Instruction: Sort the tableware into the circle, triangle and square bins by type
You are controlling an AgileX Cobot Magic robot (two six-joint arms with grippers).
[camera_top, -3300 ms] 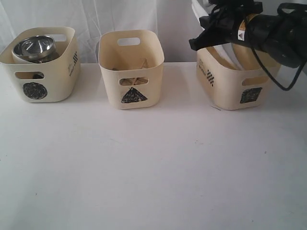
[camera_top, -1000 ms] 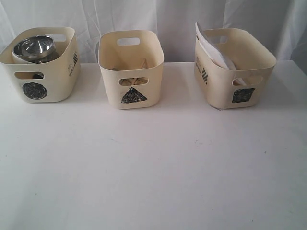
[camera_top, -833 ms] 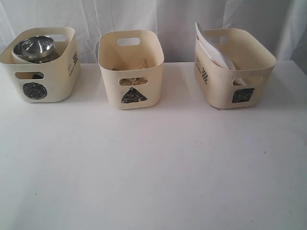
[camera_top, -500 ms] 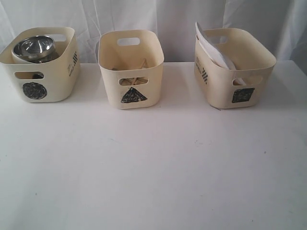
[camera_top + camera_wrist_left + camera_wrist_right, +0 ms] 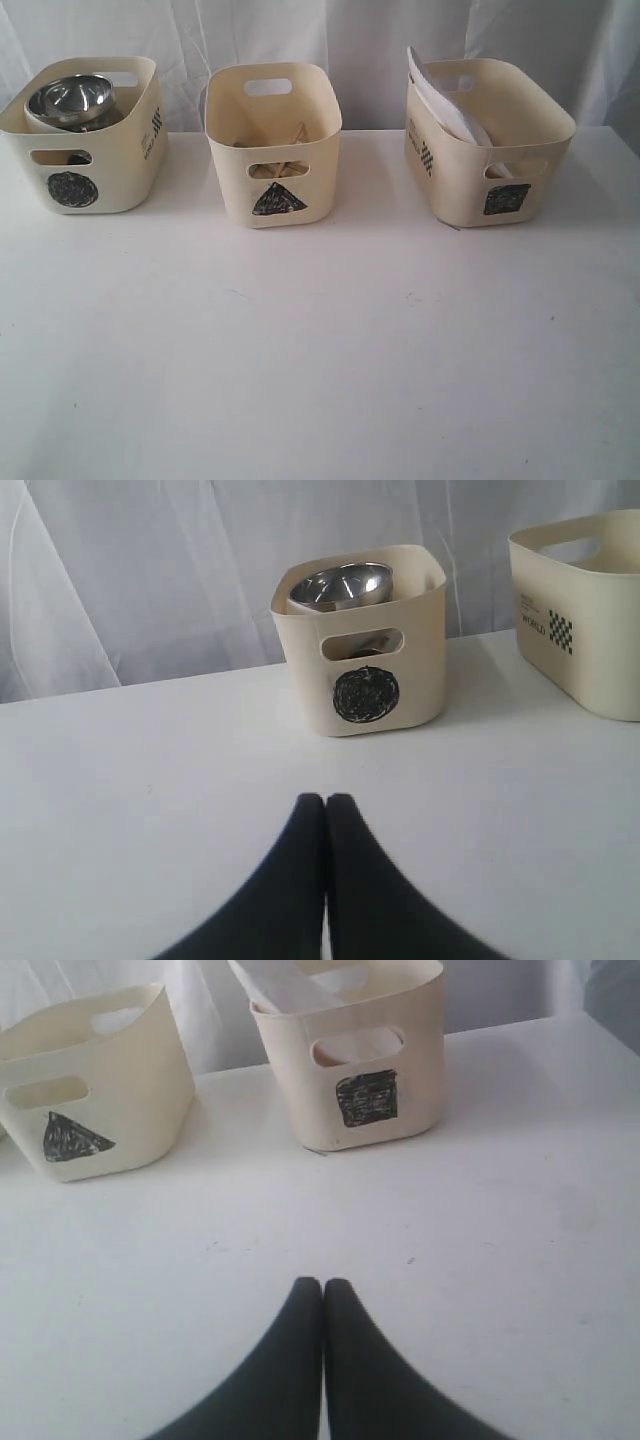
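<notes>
Exterior view: three cream bins stand in a row at the back of the white worktop [image 5: 320, 350], each marked on its front so that one kind of tableware goes into it. The circle bin [image 5: 112, 160] on the left holds the round vessels. A steel bowl [image 5: 70, 97] rides at rim height, most likely because it rests on other pieces stacked below, and a glint of metal shows through the handle slot. The triangle bin [image 5: 305, 150] in the middle shows only pale wooden sticks [image 5: 292, 136] leaning against its inner wall, probably the chopsticks; any cutlery lying deeper cannot be made out. In the square bin [image 5: 455, 172] on the right, the white plate [image 5: 440, 100] stands tilted with one corner above the rim, seemingly too broad to lie flat inside. No loose tableware is visible on the worktop in any view, so the sorting looks finished. The left claw [image 5: 325, 800] and the right claw [image 5: 322, 1283] each have their dark fingers pressed together on nothing and sit well above the bare surface, well apart from the bins. That reads as a resting pose rather than an approach.
</notes>
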